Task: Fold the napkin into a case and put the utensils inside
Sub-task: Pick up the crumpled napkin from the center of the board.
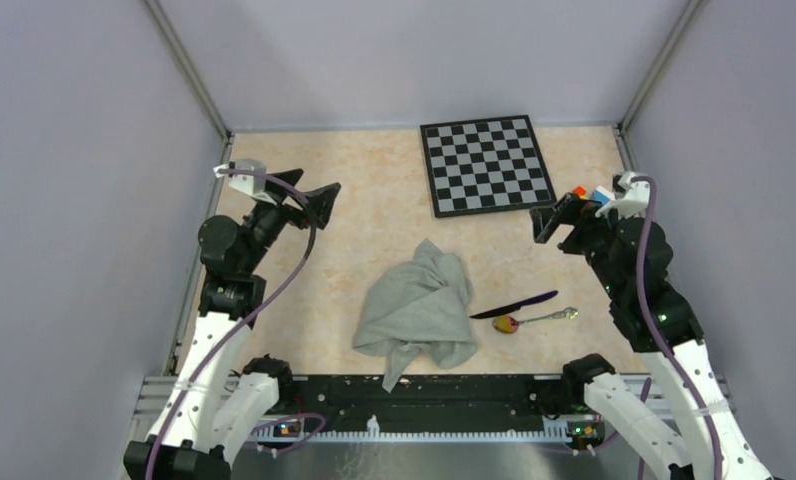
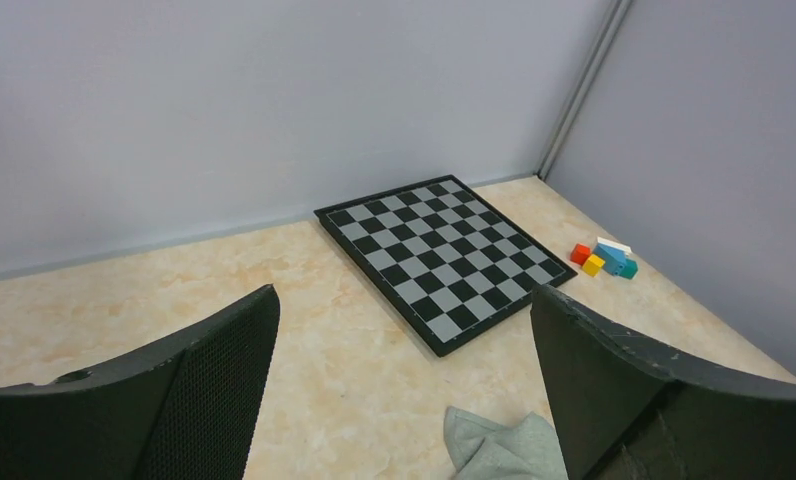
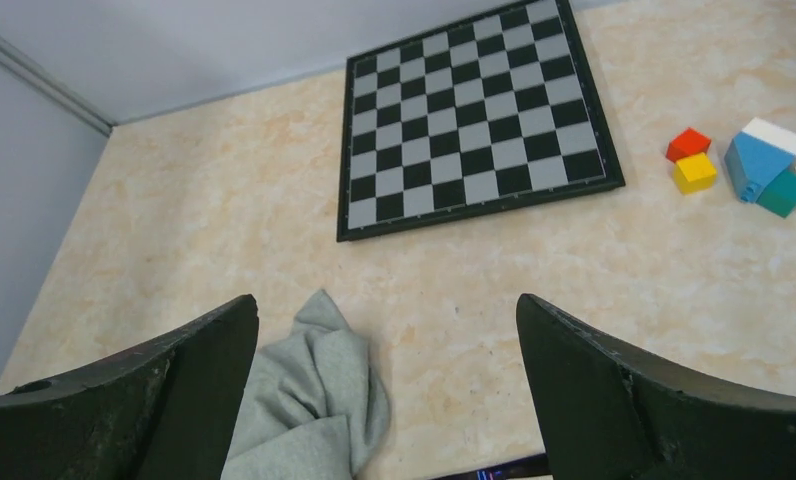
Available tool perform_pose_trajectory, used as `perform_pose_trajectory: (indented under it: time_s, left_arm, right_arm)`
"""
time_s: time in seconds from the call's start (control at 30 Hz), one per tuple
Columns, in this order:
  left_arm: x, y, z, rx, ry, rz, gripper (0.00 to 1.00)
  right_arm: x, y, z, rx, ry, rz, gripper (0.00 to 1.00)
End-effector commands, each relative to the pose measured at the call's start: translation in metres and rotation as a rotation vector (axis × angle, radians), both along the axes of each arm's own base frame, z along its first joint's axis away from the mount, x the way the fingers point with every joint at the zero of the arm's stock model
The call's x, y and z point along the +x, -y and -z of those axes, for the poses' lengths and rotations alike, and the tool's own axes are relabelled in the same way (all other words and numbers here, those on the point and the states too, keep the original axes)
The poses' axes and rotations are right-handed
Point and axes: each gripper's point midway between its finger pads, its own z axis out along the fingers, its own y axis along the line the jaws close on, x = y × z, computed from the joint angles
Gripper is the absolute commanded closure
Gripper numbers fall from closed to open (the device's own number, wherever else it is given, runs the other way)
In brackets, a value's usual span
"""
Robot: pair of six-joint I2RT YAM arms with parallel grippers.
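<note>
The napkin [image 1: 417, 310] lies on the bench [image 1: 364, 240] as a loose, crumpled heap, in the middle and rather close to the near edge. It is not folded, and one thin corner of it points toward the near edge. Just to the right of the cloth lie the two utensils. The dark knife [image 1: 514, 305] lies slanted, with its lower end close to the napkin. The spoon [image 1: 536, 319] lies just beside the knife on the near side, with its coloured bowl toward the cloth and its silver handle pointing to the right. I cannot tell if knife and spoon touch.

At the far side of the bench the chessboard [image 1: 486, 165] lies flat, well apart from the napkin. Some small coloured blocks [image 3: 744, 165] stand together to the right of the board.

The left fingers [image 2: 204, 390] are spread wide and hold nothing; they hang above the left part of the bench. The right fingers [image 3: 654, 400] are also spread wide and empty, above the right part, near the blocks
</note>
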Motion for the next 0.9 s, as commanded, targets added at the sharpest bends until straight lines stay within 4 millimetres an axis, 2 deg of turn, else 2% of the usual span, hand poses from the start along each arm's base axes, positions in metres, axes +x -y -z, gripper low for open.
perform_pose_trajectory:
  time_s: [0.0,0.17,0.3,0.4,0.47,0.57,0.63,0.77,0.87]
  left_arm:
    - [-0.002,0.018,-0.016,0.006,0.033,0.084,0.02]
    - [0.011,0.056,0.020,0.093,-0.105,0.122,0.02]
    - [0.019,0.084,0.068,0.180,-0.304,0.118,0.02]
    - [0.014,0.086,0.126,0.165,-0.575,0.105,0.02]
    - [0.003,0.083,0.175,0.165,-0.756,0.085,0.02]
    - [-0.016,0.078,0.230,0.146,-0.960,0.050,0.01]
    - [-0.024,0.082,0.255,0.129,-1.043,0.066,0.01]
    - [-0.029,0.086,0.288,0.164,-1.109,0.072,0.01]
    - [-0.027,0.082,0.302,0.204,-1.128,0.049,0.06]
  right_arm:
    - [0.017,0.001,0.022,0.024,-0.058,0.053,0.01]
    - [0.028,-0.031,0.070,0.057,-0.232,-0.070,0.01]
    - [0.027,-0.079,0.116,0.137,-0.419,-0.285,0.01]
    - [0.024,-0.108,0.153,0.170,-0.565,-0.410,0.03]
    - [0.021,-0.124,0.173,0.178,-0.636,-0.494,0.08]
    - [0.028,-0.131,0.197,0.120,-0.674,-0.507,0.11]
    - [0.037,-0.129,0.205,0.082,-0.662,-0.486,0.11]
    - [0.049,-0.137,0.223,0.061,-0.653,-0.513,0.13]
    - [0.054,-0.149,0.237,0.048,-0.650,-0.544,0.16]
